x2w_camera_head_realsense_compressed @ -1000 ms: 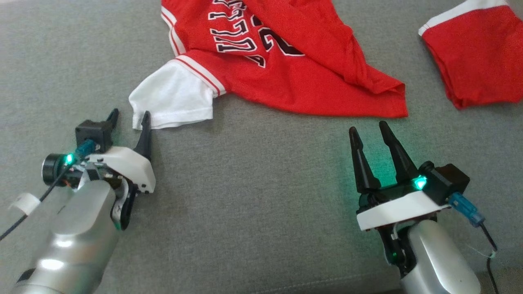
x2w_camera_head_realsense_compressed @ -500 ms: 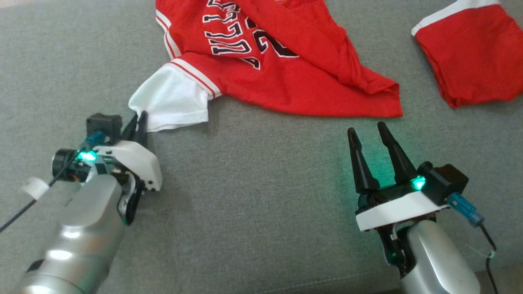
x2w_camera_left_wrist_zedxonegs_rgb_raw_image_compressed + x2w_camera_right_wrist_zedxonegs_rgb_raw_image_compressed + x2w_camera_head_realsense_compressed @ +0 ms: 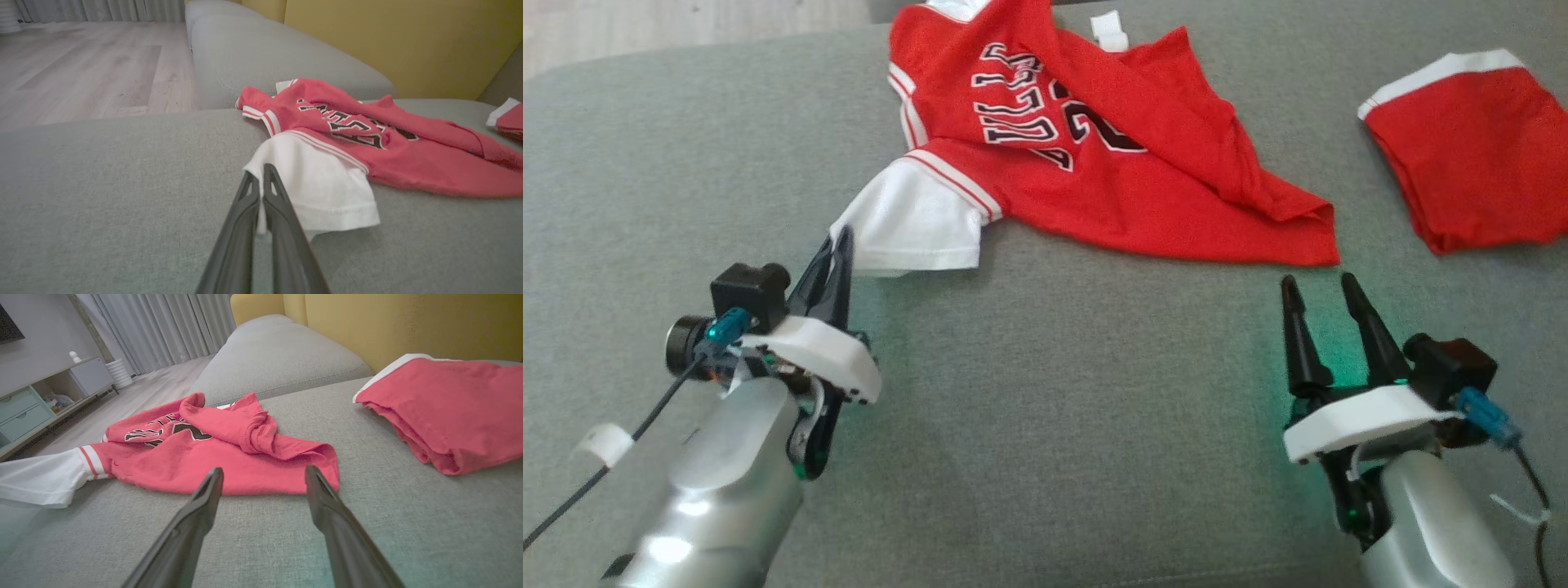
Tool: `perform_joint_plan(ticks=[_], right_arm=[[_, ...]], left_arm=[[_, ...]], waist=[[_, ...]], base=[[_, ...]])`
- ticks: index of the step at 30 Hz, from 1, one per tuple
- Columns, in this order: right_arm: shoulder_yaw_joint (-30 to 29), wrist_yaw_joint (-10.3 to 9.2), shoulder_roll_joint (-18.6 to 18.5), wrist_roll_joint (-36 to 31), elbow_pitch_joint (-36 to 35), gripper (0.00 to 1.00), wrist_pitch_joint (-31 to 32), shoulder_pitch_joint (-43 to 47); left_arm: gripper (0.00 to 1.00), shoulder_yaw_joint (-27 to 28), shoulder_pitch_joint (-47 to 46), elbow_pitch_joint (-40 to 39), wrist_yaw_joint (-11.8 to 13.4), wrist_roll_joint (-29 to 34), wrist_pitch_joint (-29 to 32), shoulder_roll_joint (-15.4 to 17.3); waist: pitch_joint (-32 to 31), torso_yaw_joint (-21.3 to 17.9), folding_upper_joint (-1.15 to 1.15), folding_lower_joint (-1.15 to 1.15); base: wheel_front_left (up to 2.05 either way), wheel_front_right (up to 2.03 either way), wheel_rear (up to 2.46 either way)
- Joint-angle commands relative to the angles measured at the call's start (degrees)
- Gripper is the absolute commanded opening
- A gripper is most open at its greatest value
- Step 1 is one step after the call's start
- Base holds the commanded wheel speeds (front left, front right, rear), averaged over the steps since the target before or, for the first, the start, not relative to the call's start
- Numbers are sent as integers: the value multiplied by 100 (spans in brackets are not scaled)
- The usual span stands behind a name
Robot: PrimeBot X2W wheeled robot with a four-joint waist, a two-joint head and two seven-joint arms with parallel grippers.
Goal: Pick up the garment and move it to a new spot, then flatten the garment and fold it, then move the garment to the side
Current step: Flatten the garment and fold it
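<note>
Spanning the head view, grey sofa cushion (image 3: 1045,425) carries the garment, a red jersey (image 3: 1143,196), lying crumpled at upper centre. A second red garment (image 3: 1470,180) sits folded at upper right, well apart. The jersey's white sleeve (image 3: 915,233) points toward lower left. Left gripper (image 3: 841,241), wide open at the sleeve corner a second ago, is now pinched shut on that corner. Right gripper (image 3: 1319,284) is fully open at lower right, empty, just short of the hem. The camera has shifted too, so jersey motion is unclear. Grasp looks made; lift and relocation are next, flattening and folding not started.
</note>
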Motion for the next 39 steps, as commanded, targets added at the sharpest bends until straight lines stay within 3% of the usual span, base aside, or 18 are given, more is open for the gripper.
perform_joint_plan(ticks=[1, 10, 22, 34, 35, 36, 37, 39], right_arm=[[-43, 21, -9, -73, -5, 100, 136, -229], [-944, 21, -9, -649, 941, 100, 767, -814], [-1984, 21, -9, -1119, 2417, 100, 643, -1516], [-2234, 21, -9, -1317, 4220, 100, 193, -2352], [-2215, 21, -9, -1333, 4371, 83, 169, -2405], [-2197, 21, -9, -1345, 4517, 30, 143, -2455], [-2185, 21, -9, -1358, 4636, 0, 111, -2503], [-2156, 21, -9, -1363, 4798, 0, 42, -2587]], left_arm=[[0, 290, -44, -399, 108, 27, -117, 177], [0, 425, 506, -1933, 497, 294, -185, 226], [0, 222, 822, -2668, 639, 368, -93, 222], [0, 137, 864, -2898, 696, 366, -1, 261], [0, 135, 858, -2904, 701, 364, 3, 261], [0, 136, 854, -2909, 707, 361, 4, 260], [0, 139, 852, -2913, 714, 357, 3, 262], [0, 153, 857, -2911, 728, 346, -3, 272]], waist=[[-92, 108, 0, 1], [-236, 443, 0, 1], [-230, 680, 0, 1], [-176, 736, 0, 1], [-179, 734, 0, 1], [-184, 728, 0, 1], [-189, 717, 0, 1], [-210, 689, 0, 1]], base=[[0, 0, 0], [0, 0, 0], [0, 0, 0], [0, 0, 0], [0, 0, 0], [0, 0, 0], [0, 0, 0], [0, 0, 0]])
